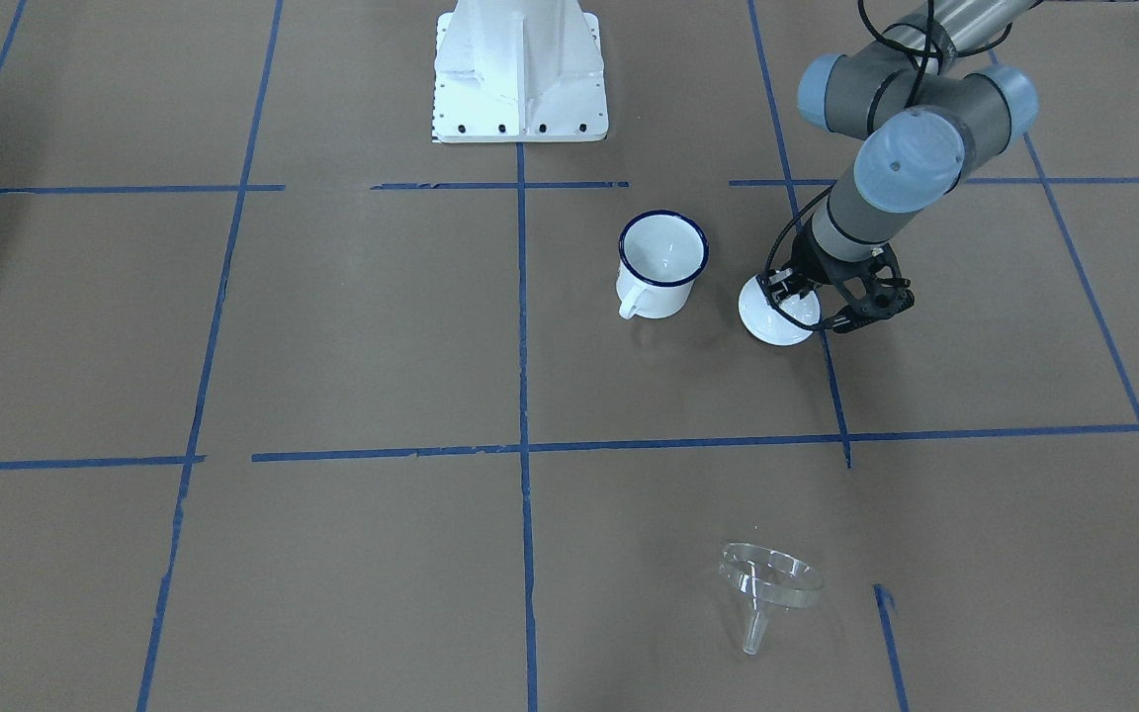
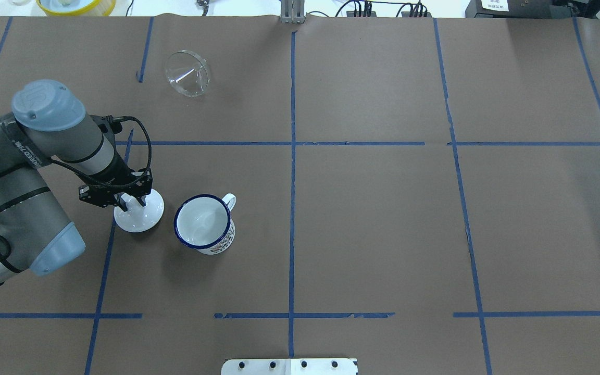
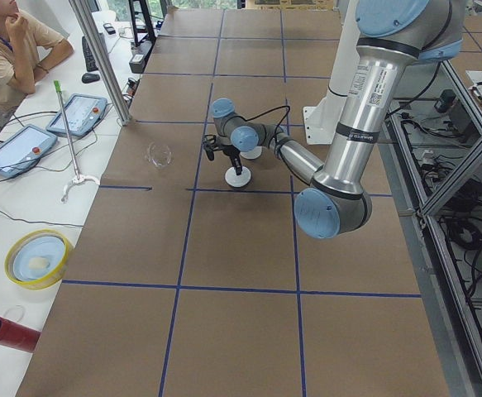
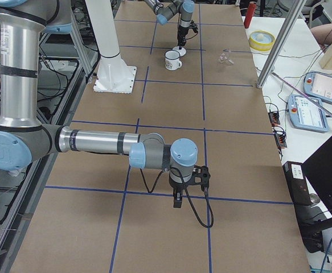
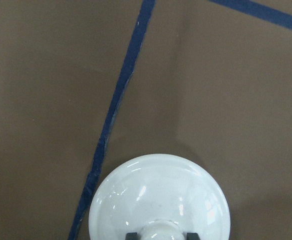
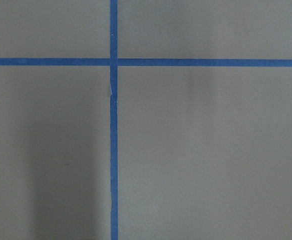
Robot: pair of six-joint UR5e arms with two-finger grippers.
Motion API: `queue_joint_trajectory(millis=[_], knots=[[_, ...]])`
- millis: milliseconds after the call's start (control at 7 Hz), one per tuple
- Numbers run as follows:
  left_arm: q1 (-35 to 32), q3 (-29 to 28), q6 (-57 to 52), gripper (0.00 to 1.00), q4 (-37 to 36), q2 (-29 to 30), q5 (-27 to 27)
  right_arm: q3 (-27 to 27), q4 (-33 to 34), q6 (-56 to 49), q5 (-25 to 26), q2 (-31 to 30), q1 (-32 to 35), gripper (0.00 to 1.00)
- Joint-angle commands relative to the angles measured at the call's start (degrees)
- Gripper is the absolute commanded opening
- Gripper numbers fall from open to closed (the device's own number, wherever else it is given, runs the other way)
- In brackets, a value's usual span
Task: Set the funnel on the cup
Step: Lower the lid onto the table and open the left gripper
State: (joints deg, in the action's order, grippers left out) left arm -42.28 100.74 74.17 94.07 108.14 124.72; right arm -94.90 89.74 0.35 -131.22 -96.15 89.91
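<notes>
The clear funnel (image 1: 767,583) lies on its side on the brown paper, far from the robot; it also shows in the overhead view (image 2: 188,73). The cup (image 1: 661,262), a white mug with a blue rim, stands upright and empty (image 2: 203,224). Beside it a round white knobbed lid (image 2: 141,216) rests on the table. My left gripper (image 2: 129,200) points down over the lid, and its fingertips (image 5: 130,235) sit against both sides of the knob. My right gripper (image 4: 178,202) hangs low over bare paper far from these things; it is open.
The white robot base (image 1: 520,74) stands at the table's near edge. Blue tape lines cross the paper. A yellow bowl (image 2: 76,5) and operator tablets (image 3: 9,149) lie beyond the far edge, where a person sits.
</notes>
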Motion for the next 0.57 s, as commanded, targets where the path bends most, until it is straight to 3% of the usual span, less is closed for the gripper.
queue_joint_trajectory(millis=[0, 429], knots=[[0.0, 0.9, 0.1, 1.00, -0.2, 0.0, 0.1, 0.0, 0.0, 0.0, 0.0, 0.0, 0.0, 1.00], [-3.1, 4.8, 4.3, 1.00, -1.3, 0.6, -0.4, 0.1, 0.0, 0.0, 0.0, 0.0, 0.0, 1.00]])
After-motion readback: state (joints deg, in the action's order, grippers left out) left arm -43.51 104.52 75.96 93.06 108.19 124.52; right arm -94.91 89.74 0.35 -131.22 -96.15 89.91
